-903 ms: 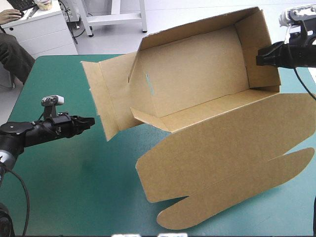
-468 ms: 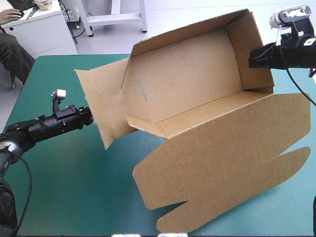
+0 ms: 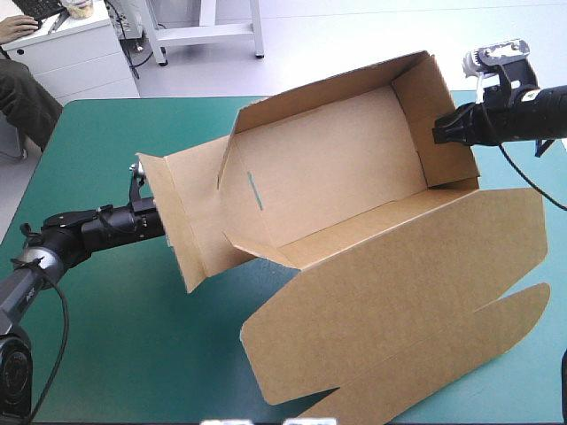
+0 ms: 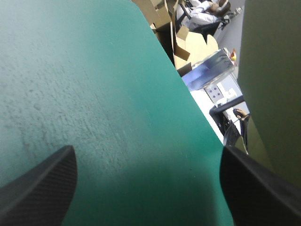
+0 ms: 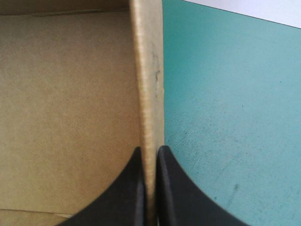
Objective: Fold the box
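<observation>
Swung further left, the box point(image 3: 337, 168), right claw point(image 3: 438, 134) clamped on its end wall, left claw point(image 4: 146, 155) apart beside its flap

In the high view, left of centre, you lose the left gripper's point(image 3: 156, 219) fingertips behind the box's point(image 3: 337, 168) side flap point(image 3: 182, 221). At the bottom edge, the lid's point(image 3: 399, 292) rounded tab point(image 3: 354, 394) is cut off. At the upper right, the right gripper's point(image 3: 440, 133) fingertips are too small to tell apart against the end wall point(image 3: 434, 106). In the left wrist view, the box beside the gripper is only a blurred brown field.
</observation>
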You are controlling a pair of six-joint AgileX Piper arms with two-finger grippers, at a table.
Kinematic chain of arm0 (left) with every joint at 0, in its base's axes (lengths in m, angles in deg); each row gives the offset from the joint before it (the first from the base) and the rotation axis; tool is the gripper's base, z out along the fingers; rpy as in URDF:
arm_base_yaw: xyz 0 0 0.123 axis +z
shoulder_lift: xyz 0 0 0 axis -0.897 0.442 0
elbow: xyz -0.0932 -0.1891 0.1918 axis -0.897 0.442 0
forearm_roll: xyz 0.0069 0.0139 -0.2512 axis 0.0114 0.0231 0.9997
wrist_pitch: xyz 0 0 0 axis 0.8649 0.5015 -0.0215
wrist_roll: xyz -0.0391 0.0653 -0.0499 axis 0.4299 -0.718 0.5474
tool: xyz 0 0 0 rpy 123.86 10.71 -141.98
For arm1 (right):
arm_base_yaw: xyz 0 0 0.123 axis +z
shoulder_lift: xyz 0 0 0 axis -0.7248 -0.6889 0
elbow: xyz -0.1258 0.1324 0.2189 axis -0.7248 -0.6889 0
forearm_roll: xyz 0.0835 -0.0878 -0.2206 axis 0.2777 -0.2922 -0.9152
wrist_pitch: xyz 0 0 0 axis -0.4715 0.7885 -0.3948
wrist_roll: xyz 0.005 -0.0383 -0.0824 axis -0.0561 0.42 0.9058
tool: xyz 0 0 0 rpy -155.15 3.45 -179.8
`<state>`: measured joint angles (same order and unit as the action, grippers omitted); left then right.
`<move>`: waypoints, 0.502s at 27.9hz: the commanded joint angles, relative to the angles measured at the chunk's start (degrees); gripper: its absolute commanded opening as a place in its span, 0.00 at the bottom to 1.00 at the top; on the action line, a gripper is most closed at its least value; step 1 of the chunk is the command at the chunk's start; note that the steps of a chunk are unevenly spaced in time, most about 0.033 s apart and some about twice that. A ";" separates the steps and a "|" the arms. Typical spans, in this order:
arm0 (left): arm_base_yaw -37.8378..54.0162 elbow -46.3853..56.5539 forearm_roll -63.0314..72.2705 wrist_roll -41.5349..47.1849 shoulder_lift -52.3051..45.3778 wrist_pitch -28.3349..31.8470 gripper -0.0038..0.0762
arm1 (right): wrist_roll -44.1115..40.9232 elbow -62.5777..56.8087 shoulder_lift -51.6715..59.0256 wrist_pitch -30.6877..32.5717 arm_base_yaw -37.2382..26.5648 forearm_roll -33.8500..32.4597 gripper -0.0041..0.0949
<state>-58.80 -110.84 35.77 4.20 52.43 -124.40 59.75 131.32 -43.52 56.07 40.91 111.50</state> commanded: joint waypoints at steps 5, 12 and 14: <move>-5.34 -6.13 4.22 1.36 -2.37 -7.26 0.82 | -3.66 0.52 1.92 -8.12 2.67 -5.14 0.03; -7.84 -12.64 4.47 3.64 -3.38 -7.26 0.82 | -8.87 0.52 1.68 -16.36 7.35 -11.53 0.03; -8.34 -14.02 4.62 4.20 -3.50 -7.26 0.82 | -10.41 0.52 1.68 -18.72 9.15 -13.26 0.03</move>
<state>-66.07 -121.37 35.78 7.13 51.76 -124.36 52.03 130.42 -43.70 44.49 48.13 98.64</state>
